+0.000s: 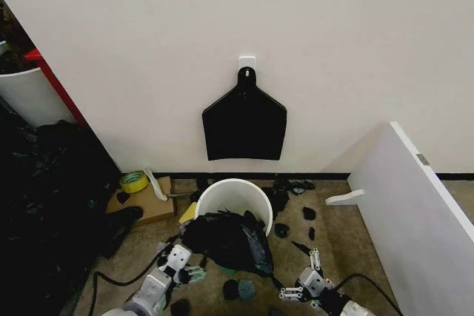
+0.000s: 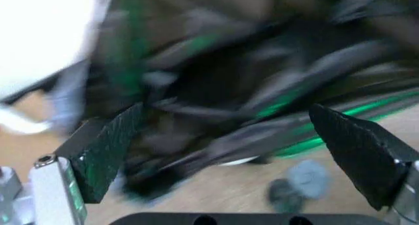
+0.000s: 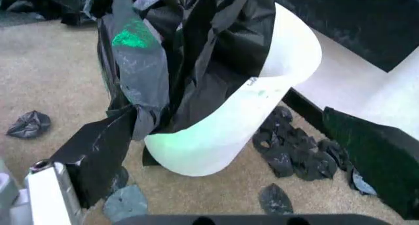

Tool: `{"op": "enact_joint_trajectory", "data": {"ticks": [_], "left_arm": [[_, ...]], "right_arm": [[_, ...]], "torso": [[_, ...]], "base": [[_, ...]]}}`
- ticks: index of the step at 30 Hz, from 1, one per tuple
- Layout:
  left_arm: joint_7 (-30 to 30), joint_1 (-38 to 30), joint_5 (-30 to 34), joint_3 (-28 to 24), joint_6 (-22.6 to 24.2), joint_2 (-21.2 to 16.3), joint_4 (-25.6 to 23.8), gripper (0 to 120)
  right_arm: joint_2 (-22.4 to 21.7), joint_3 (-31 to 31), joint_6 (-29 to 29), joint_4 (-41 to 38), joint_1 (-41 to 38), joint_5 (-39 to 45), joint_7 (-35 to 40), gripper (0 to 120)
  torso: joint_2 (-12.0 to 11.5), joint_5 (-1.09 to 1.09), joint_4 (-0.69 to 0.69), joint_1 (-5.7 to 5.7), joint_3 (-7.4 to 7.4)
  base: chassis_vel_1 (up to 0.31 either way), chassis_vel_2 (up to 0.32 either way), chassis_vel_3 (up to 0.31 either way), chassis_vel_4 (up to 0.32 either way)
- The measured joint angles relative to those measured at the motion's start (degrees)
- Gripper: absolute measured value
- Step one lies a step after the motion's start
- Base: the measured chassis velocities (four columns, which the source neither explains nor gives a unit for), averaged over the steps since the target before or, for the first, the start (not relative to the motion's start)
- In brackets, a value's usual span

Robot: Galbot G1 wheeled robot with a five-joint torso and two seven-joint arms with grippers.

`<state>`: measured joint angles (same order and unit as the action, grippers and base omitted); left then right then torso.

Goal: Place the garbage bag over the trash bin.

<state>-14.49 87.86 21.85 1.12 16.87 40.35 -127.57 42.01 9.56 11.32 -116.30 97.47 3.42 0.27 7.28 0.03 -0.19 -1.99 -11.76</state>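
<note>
1. Black and glossy, the garbage bag (image 1: 226, 240) lies crumpled over the near rim of the trash bin (image 1: 235, 196), part of it spilling down the outside toward the robot and part of it bunched at the mouth. It is not spread around the rim yet, so the far side of the white bin shows bare.
2. Draped this way, the bag looks to be caught on the near lip only; I judge the job is partway, with the opening to be pulled wide and over the remaining rim.
3. The left gripper (image 1: 191, 274) sits low on the floor side, just beside the bag's lower left folds. In its wrist view the two fingers stand wide apart with crinkled black plastic between and beyond them, held by neither.
4. The right gripper (image 1: 305, 286) waits above the carpet to the right of the bag, apart from it. Its wrist view shows its fingers (image 3: 98, 156) spread, nothing between them, looking toward the bin (image 3: 262, 107) and the hanging bag (image 3: 170, 63).
5. Small black scraps (image 1: 307, 214) litter the floor near the bin.
</note>
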Motion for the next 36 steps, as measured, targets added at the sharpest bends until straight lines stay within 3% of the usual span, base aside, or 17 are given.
{"op": "enact_joint_trajectory", "data": {"ticks": [2,3,6,12,15,36], "left_arm": [[2.2,-0.5,0.0,-0.6,-1.2,0.2,0.7,100],[7.5,-1.5,-0.4,-1.2,-4.6,0.2,2.2,100],[11.9,-2.3,-0.6,-1.3,-8.3,-0.1,3.8,100],[27.9,-5.1,-0.4,0.3,-22.4,0.3,9.9,100],[29.8,-5.3,-0.2,0.5,-24.0,1.0,10.6,100],[18.4,-9.7,-6.2,-7.3,-19.3,9.3,15.0,100]], "right_arm": [[0.1,0.0,0.0,0.1,-0.2,0.0,0.0,100],[0.4,-0.2,-0.1,0.5,-0.7,-0.1,0.1,100],[0.7,-0.5,-0.2,0.9,-1.1,-0.1,0.2,100],[0.7,-1.5,-0.4,1.4,-1.9,0.1,0.5,100],[0.5,-1.8,-0.5,1.4,-2.3,0.2,0.6,100],[-0.3,-1.5,2.1,0.5,-1.3,0.6,-1.2,100]], "torso": [[0.0,0.0,0.0,0.0,0.0],[0.0,0.01,0.0,0.0,0.0],[0.0,0.01,0.01,0.0,0.0],[0.0,0.01,0.0,0.0,-0.01],[0.0,0.01,0.0,0.0,-0.01],[0.0,0.01,0.0,0.0,0.0]], "base": [[0.0,0.0,0.0,0.0],[0.0,0.0,0.0,0.0],[0.0,0.0,0.0,0.0],[0.0,0.0,0.0,0.0],[0.0,0.0,0.0,0.0],[0.0,0.0,0.0,0.0]]}}
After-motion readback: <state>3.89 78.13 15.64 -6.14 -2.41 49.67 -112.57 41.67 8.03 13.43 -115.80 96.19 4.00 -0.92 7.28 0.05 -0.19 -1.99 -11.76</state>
